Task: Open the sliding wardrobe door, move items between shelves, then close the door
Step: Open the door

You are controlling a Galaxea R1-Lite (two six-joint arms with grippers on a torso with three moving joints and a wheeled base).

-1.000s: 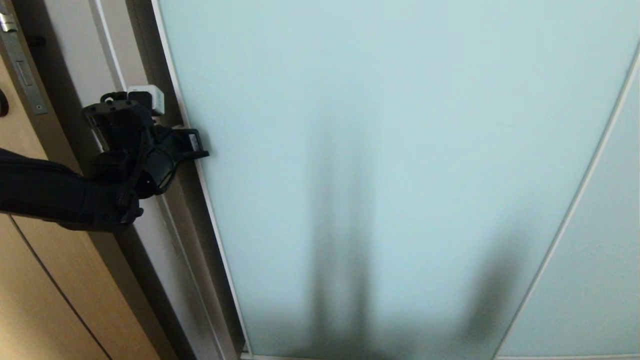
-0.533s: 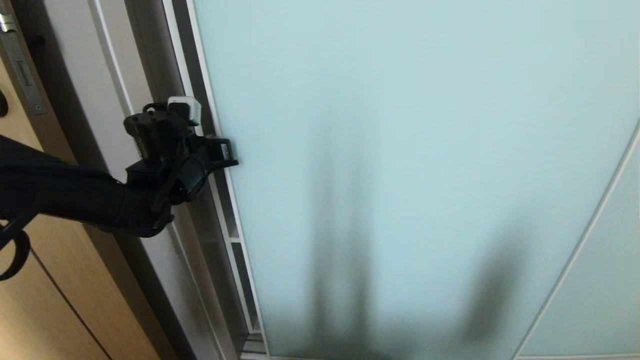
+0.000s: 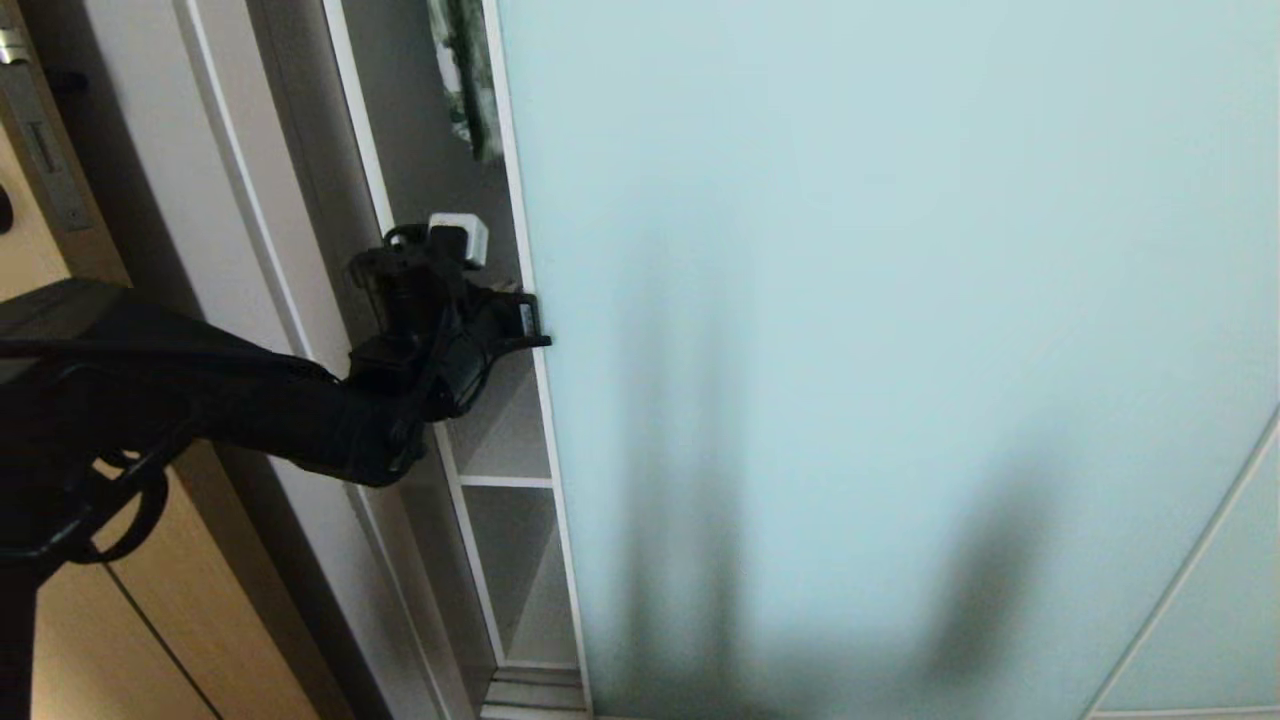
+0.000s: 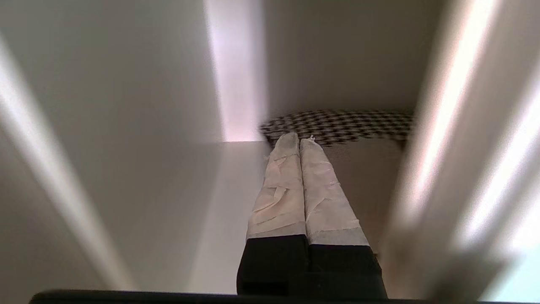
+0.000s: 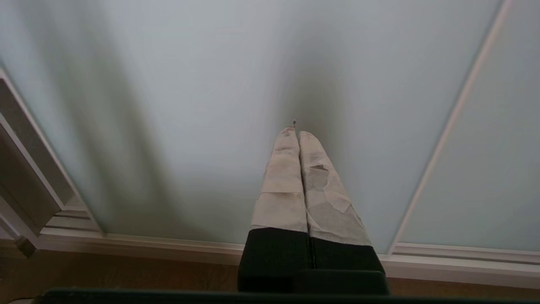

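One door (image 3: 860, 330) filling most of head view: tall frosted pale-aqua glass panel, long axis vertical, slim white-silver frame. Standing partly open, showing a narrow gap on its left edge. Second frosted panel (image 3: 1225, 610) showing at lower right behind a thin frame line.

Two shelves (image 3: 505, 482) showing as flat matt white boards in the gap, one horizontal board edge splitting the upper compartment from the lower. Ridged metal track (image 3: 530, 695) running along the floor below.

One cushion (image 4: 337, 124) lying at the back of a compartment in left wrist view; only a plain brown-beige surface and, above it, a black-white houndstooth band showing, running crosswise beyond the fingertips. Rest hidden, so facing impossible to tell. Something patterned green-white (image 3: 462, 75) hanging high in the gap, too little showing to identify.

Left gripper (image 3: 520, 320) sitting in the gap, hard against the door's left edge, pointing into the wardrobe. Fingers (image 4: 280, 185) taped in pale cloth, pressed fully together, gripping nothing.

Right gripper (image 5: 297, 135) outside head view; in its wrist view pointing at the frosted glass, taped fingers likewise pressed together, gripping nothing.

One tan wooden door (image 3: 120, 640) with metal latch plate (image 3: 40, 140) standing at far left.
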